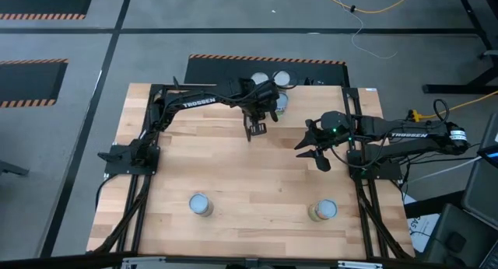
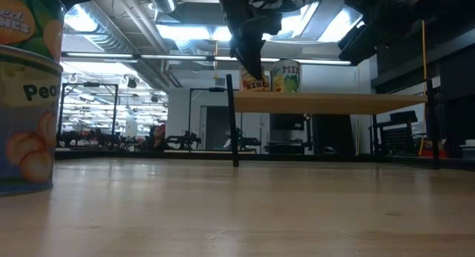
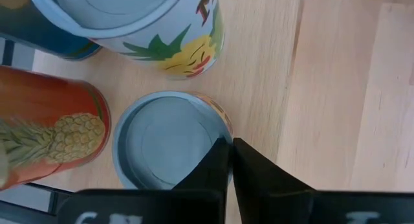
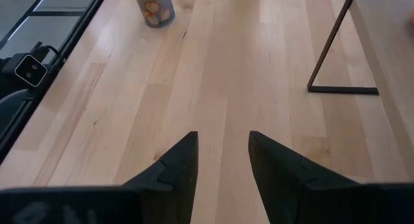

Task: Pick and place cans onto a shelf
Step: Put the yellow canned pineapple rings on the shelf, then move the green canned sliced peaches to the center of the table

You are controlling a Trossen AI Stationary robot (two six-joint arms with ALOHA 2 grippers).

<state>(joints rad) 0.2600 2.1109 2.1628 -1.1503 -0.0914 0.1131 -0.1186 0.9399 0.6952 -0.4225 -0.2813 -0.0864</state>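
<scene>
Upright cans [image 3: 169, 141] stood on the shelf [image 2: 326, 102]; left end effector [image 3: 229, 160] closed, empty; right end effector [image 4: 223, 160] open, empty.

Table [image 1: 233, 172]: light wood planks, black frame along both sides. Shelf [image 1: 311, 94] stood at its 12 o'clock edge, carrying cans [image 1: 281, 80] grouped together on its board. Directly on the table: one can [image 1: 201, 204] at 7 o'clock, another can [image 1: 323, 211] at 5 o'clock, well apart.
</scene>
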